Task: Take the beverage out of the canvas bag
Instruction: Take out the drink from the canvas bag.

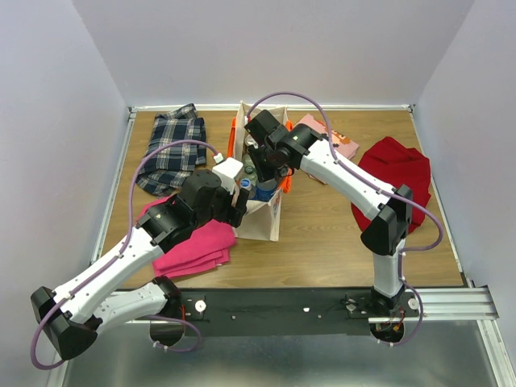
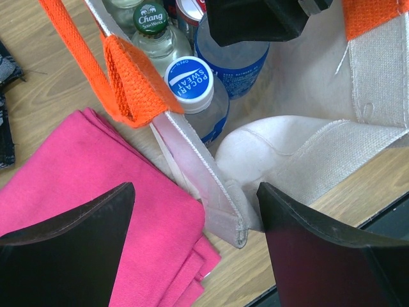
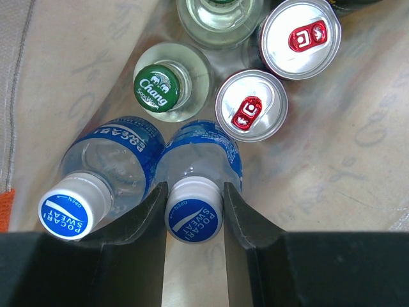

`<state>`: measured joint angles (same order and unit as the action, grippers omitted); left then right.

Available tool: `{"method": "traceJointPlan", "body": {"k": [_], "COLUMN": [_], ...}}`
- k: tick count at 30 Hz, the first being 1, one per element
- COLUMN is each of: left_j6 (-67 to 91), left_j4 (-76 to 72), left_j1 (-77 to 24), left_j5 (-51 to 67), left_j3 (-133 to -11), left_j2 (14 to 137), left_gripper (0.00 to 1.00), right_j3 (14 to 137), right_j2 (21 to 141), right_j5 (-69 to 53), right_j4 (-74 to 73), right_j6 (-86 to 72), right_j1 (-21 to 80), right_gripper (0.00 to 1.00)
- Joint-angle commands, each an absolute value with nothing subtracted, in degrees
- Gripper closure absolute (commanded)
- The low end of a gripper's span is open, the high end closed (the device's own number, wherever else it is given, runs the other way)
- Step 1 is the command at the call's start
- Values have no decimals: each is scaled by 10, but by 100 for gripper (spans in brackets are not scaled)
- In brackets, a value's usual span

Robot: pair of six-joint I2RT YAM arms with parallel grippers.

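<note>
The beige canvas bag (image 1: 264, 219) with orange handles (image 2: 121, 83) stands open mid-table. Inside are two blue Pocari Sweat bottles, a green-capped Chang bottle (image 3: 158, 89) and two silver cans (image 3: 251, 105). My right gripper (image 3: 193, 192) reaches down into the bag and is shut on the white neck of one Pocari Sweat beverage bottle (image 3: 193, 214). The other Pocari bottle (image 3: 67, 214) stands just left of it. My left gripper (image 2: 197, 187) is open, its fingers straddling the bag's near corner rim (image 2: 230, 211) without gripping it.
A folded pink cloth (image 1: 197, 246) lies beside the bag under the left arm. A plaid cloth (image 1: 171, 145) is at the back left, a red cloth (image 1: 395, 173) at the right, and a pale pink item (image 1: 334, 137) sits just right of the bag.
</note>
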<state>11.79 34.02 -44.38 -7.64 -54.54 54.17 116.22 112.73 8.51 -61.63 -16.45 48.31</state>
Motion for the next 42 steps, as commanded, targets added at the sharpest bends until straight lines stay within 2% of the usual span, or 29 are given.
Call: {"method": "traceJointPlan", "body": {"k": [1,5,11,23,33,42], "left_j6": [104,106,117,127,122,127], "left_j4": [408,410,405,394,401,402], "left_j1": [-449,-449,-449,-450,-449,-448], "left_j5": [-68,-75,-87,-109,-140,-171], "left_j3": [-545,-547,-551,-589,-642,-668], "left_j2": [555,556,544,543,540,534], "left_gripper": [12,12,1,1,1,1], "right_j3": [1169,1181,1220,1254,1322,1321], "right_j2": [1147,1140,1114,1085,1087,1028], "right_j5": [62,57,50,62,45,47], "right_j4": [-635,-628,-614,-593,-656,-646], "right_j6": [-176,-175,-171,-179,-185,-187], "right_j1": [489,489,489,490,490,490], "right_gripper": [99,99,99,99,99,99]}}
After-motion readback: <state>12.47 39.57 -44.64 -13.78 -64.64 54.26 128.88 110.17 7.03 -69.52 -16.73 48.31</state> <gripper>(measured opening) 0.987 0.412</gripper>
